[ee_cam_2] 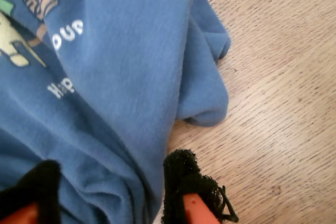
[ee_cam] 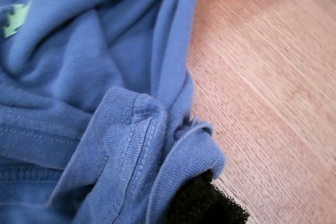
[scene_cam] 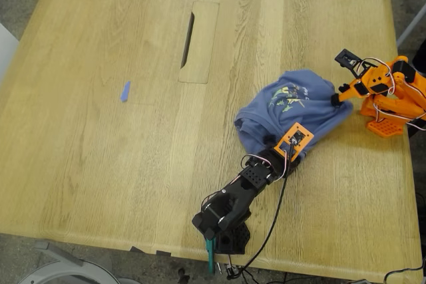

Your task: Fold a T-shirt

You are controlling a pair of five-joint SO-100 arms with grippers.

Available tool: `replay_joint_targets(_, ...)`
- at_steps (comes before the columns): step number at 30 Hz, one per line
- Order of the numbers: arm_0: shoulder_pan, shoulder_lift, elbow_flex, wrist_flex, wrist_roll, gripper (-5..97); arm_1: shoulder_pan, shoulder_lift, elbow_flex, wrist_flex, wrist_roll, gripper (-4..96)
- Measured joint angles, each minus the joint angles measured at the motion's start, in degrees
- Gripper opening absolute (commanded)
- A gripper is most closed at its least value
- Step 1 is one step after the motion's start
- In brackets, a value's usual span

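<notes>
Currently, exterior view: T-shirt (scene_cam: 283,114) lies crumpled in a heap on the table (scene_cam: 100,164), towards the exterior view's right, print facing up. It is not spread flat. Black arm reaches in from the near edge; my first gripper (scene_cam: 293,145) sits at the heap's near border. Orange arm stands at the exterior view's right; my second gripper (scene_cam: 341,98) touches the heap's border on that side. Most of the heap lies to the upper left of the line joining the two tools, with its longer run going left to right, across that line. Both are at the cloth, neither clearly nearer. Small blue scrap (scene_cam: 125,91) lies well apart, not involved.

First wrist view: ribbed, stitched edge of the shirt is bunched over one black padded finger (ee_cam: 205,203). The opposing finger is hidden under the fabric, so I cannot tell whether the jaws are closed on it. Bulk of the shirt lies ahead of the tool. Bare wood shows beside it, and the orange arm's base at the far end.

Second wrist view: my second gripper (ee_cam_2: 110,182) has both pads visible, set apart, with a thick bunch of shirt between them, straddled and not pinched. Printed lettering lies just beyond.

Judgement: next move is to shift the grippers to new places on the cloth, the orange one inward over the print and the black one to the right. Folding proper has not started.
</notes>
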Motion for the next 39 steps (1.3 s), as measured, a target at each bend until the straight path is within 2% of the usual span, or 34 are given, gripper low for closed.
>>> replay_joint_targets(4,-1.14,-0.79,-2.02,3.16,-2.29,62,1.23,0.09,0.53,-3.69,0.00,39.4)
replay_joint_targets(9,-0.70,-4.39,-9.05,6.94,-2.99,62,1.41,0.09,0.88,-6.77,0.79,39.2)
replay_joint_targets(20,11.16,-10.11,-20.39,8.00,-3.69,50,2.99,-2.29,0.88,-14.33,0.79,38.3)
replay_joint_targets(26,16.61,-10.02,-20.48,8.26,-4.48,47,2.37,-9.14,-1.14,-20.13,0.79,37.8)
replay_joint_targets(31,21.97,-10.02,-20.48,8.26,-6.94,48,0.97,-14.33,-2.20,-25.40,0.79,36.1)
replay_joint_targets(34,19.86,-10.02,-20.48,8.17,-6.94,50,-0.97,-17.58,-3.52,-28.48,0.79,33.2)
replay_joint_targets(39,6.86,-10.99,-20.92,4.48,-3.52,48,-5.45,-23.64,-4.31,-34.72,0.79,22.8)
